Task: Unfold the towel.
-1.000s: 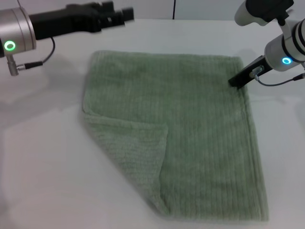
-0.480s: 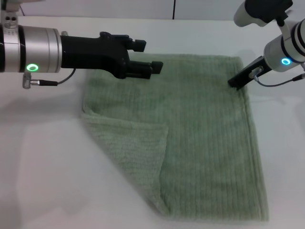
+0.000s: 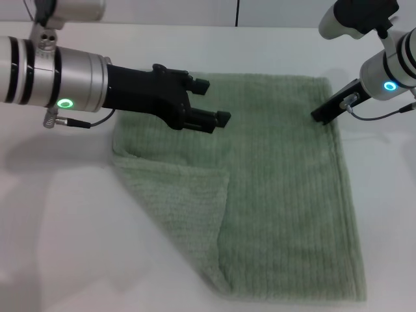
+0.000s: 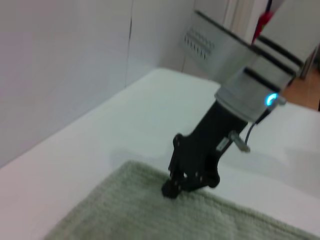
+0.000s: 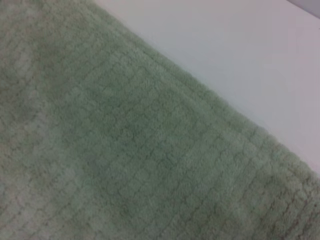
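The left gripper (image 3: 211, 103), fingers parted, is swinging in over the towel (image 3: 279, 195); its seven-o'clock corner is lying folded, while the right gripper (image 3: 320, 116) is pinning the two-o'clock corner, its fingers shut.

White table (image 3: 65, 247) w/ soft shadows. Plain white wall (image 4: 65, 65) behind, thin vertical seam in it. Bit of orange-brown floor (image 4: 305, 85) at far edge.

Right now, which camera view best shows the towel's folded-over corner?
The head view: the folded-over corner lies on the towel, near its left side. The left wrist view shows only a far edge; the right wrist view, flat weave.
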